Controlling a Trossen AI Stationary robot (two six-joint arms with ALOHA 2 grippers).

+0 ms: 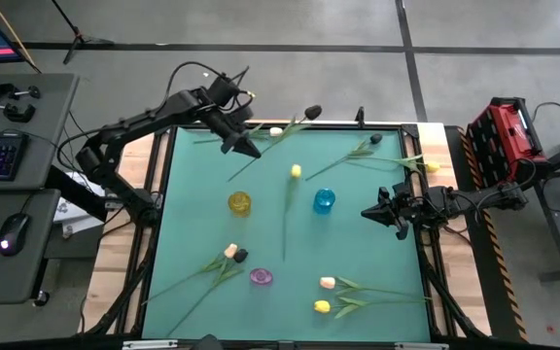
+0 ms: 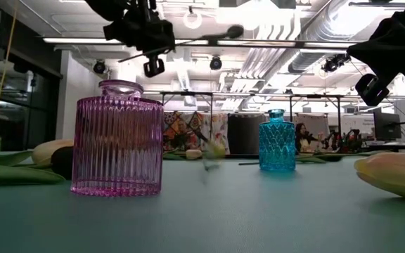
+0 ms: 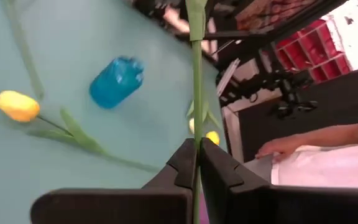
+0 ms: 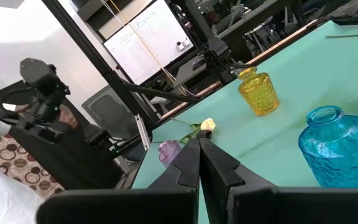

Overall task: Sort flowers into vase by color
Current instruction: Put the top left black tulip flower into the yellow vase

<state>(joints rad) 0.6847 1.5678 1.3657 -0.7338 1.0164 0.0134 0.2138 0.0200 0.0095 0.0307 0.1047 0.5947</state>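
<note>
Above the far left part of the green mat (image 1: 192,224), the left gripper (image 1: 254,152) is clenched on the thin green stem of a black-headed artificial tulip (image 1: 312,112), which slants up and away from the fingers with its dark bud raised beyond the mat's far edge. Its wrist view shows the stem (image 3: 196,93) pinched between the two dark fingers. Over the mat's right edge the right gripper (image 1: 373,211) hangs with its fingers pressed together on nothing, pointing toward the blue glass vase (image 1: 325,200).

Near the middle stand that blue vase and a yellow glass vase (image 1: 239,203); a purple ribbed glass vase (image 1: 261,276) sits closer to the near edge. Between the yellow and blue vases lies a yellow tulip (image 1: 296,171), its stem running toward the near edge. Other tulips lie scattered: a black one (image 1: 375,138) and a yellow one (image 1: 433,166) at the far right, a cream and a black bud (image 1: 234,253) left of the purple vase, and a peach one (image 1: 328,283) and a yellow one (image 1: 321,306) at the near right.
</note>
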